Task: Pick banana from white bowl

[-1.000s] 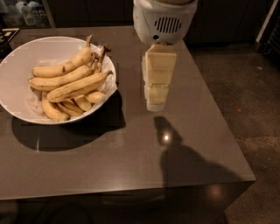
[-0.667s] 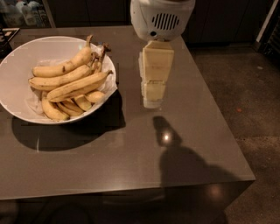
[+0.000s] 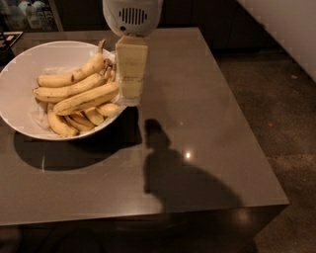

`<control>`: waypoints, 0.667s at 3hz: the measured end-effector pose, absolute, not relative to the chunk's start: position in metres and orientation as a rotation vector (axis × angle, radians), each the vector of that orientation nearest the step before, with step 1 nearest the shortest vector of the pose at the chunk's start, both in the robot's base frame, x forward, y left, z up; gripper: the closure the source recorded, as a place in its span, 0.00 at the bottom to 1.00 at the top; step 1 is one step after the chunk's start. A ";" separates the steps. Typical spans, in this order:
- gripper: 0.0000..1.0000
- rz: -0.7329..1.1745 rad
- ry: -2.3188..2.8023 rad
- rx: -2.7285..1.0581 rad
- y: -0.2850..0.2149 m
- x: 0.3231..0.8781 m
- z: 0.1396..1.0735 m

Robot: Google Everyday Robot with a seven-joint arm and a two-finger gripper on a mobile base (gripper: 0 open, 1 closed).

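The banana (image 3: 86, 98) lies in the white bowl (image 3: 19, 79), not yet grasped — the gripper (image 3: 131, 94) hangs at the bowl's right rim, whether released or clenched cannot be told.

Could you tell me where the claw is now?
The claw hangs upper centre in the camera view, at the white bowl's right rim, beside the piled bananas.

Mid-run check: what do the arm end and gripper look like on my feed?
The gripper is a pale cream-yellow, blocky stack with a seam across it, hanging by the right rim of the white bowl. Above it sits a rounded white wrist housing with a dark patch of vertical vent slits. No cables or lettering show.
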State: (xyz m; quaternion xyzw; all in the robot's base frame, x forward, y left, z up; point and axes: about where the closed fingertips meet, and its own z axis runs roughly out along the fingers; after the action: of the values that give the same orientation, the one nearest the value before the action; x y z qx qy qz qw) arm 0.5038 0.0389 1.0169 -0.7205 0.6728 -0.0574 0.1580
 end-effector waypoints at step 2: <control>0.00 -0.092 1.932 -2.132 0.088 0.533 0.989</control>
State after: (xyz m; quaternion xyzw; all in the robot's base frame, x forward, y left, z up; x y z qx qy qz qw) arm 0.5328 0.0882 0.9893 -0.7343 0.6653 -0.0318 0.1310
